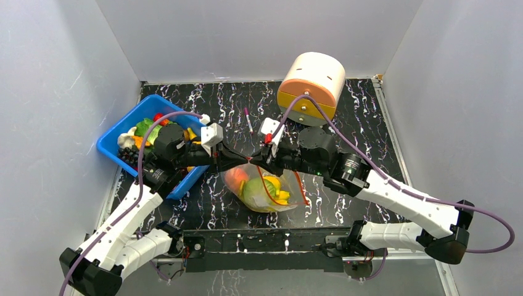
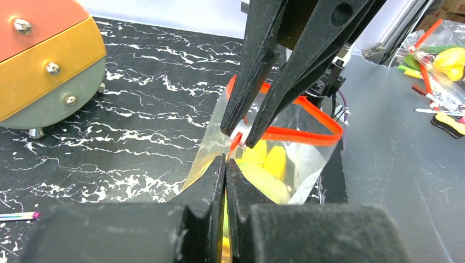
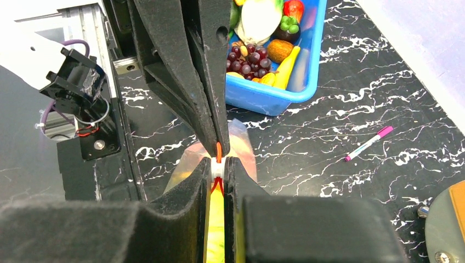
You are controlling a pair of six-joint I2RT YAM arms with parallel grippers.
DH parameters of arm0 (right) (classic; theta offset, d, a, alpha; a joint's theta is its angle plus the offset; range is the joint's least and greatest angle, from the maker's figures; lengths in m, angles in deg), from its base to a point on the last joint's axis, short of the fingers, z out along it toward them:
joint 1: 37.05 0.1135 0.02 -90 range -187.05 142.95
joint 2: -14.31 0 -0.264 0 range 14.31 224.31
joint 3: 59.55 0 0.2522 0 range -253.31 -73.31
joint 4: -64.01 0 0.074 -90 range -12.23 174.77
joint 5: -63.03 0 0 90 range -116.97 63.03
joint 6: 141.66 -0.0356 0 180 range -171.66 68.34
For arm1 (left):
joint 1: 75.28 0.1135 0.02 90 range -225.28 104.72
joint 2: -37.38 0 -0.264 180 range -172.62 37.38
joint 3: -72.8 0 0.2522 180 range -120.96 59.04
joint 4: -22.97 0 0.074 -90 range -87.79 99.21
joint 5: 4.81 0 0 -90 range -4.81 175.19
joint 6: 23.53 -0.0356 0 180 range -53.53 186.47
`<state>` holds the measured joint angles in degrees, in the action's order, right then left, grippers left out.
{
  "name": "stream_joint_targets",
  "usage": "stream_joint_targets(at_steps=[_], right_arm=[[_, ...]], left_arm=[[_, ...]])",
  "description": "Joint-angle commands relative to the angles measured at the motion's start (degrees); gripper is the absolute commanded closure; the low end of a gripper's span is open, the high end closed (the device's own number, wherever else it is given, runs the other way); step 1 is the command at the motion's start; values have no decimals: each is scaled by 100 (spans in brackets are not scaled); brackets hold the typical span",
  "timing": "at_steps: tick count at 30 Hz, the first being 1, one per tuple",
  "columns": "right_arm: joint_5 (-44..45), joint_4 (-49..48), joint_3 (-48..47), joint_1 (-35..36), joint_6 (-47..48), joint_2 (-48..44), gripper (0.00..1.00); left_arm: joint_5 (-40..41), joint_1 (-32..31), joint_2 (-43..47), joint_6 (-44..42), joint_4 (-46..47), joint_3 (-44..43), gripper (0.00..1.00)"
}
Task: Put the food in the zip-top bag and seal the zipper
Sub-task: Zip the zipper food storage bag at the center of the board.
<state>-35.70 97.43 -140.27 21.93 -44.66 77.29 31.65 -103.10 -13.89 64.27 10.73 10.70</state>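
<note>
Zip-top bag (image 1: 271, 198), zipper (image 2: 299, 134) pinched by left fingers (image 2: 205, 192) and right fingers (image 3: 192, 186), beside blue bin (image 1: 123, 120).

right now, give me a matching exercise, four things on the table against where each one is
Things:
1 zip-top bag
2 blue bin
3 pink marker
4 round drawer box

Places:
A back of the table, right of centre
B left side, holding toy grapes
C lying flat between bin and drawer box
D centre, pinched by left gripper and right gripper

Pairs: 1-D, 2-B, 3-C, 4-A
</note>
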Motion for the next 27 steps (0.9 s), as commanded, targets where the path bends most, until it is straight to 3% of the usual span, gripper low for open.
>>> stream_joint_targets(at_steps=[1,6,7,11,13,18,24,27], right_arm=[[-5,47,-34,8,247,-276,100],[-92,-11,-45,7,266,-315,100],[-153,-53,-38,8,266,-329,100],[-429,-188,-11,8,283,-346,100],[-504,-206,-18,8,324,-314,100],[-803,-406,20,8,328,-267,100],[-987,-536,46,8,273,-177,100],[-999,-577,60,8,251,-135,100]], left_arm=[[-121,30,104,158,175,-168,100],[-224,35,240,15,222,-50,100],[-280,33,309,-72,266,20,96],[-848,30,436,-586,75,61,60],[-1102,30,296,-915,-304,-117,52],[-1289,30,-162,-1217,-775,-361,49],[-1302,30,-340,-641,189,-163,47],[-1311,31,-409,-461,447,-131,51]])
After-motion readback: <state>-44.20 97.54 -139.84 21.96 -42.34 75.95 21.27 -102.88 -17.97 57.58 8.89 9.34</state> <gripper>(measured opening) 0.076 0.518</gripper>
